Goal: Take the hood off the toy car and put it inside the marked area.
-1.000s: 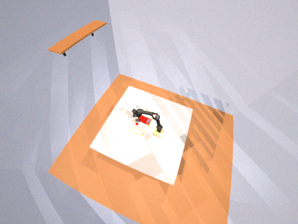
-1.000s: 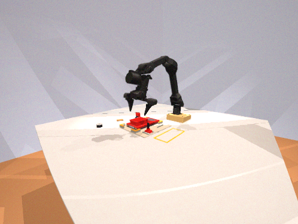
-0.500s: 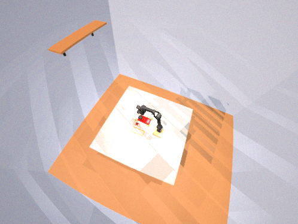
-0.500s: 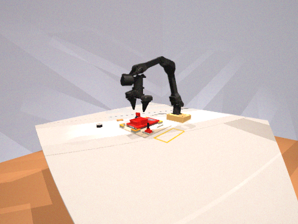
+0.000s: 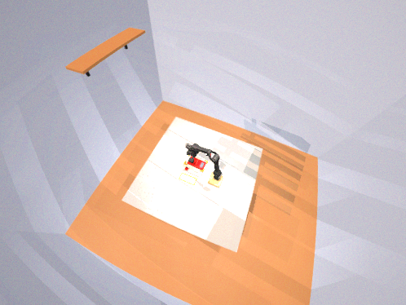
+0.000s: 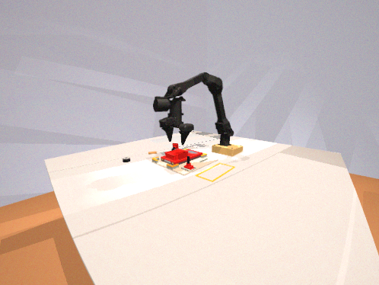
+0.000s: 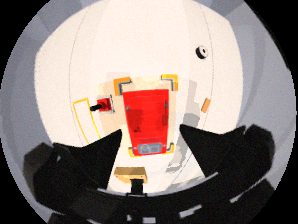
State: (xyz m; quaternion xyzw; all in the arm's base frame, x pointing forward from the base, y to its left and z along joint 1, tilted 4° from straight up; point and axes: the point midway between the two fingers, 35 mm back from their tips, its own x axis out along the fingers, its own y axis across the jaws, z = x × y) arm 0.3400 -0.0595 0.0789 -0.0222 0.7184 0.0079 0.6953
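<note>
No text, label, brand, number or sign could be read in any view. The red toy car (image 6: 179, 155), the white worktop (image 6: 236, 213) and the black arm (image 6: 217, 103) carried no legible markings; the yellow outline (image 6: 214, 171) on the worktop was a plain rectangle without lettering.

We see the toy car (image 6: 179, 157) upright on the desk (image 6: 236, 213), its flat red hood (image 7: 147, 117) in place on top. The marked area (image 6: 214, 171), a yellow-outlined rectangle, lies just beside the car.
</note>
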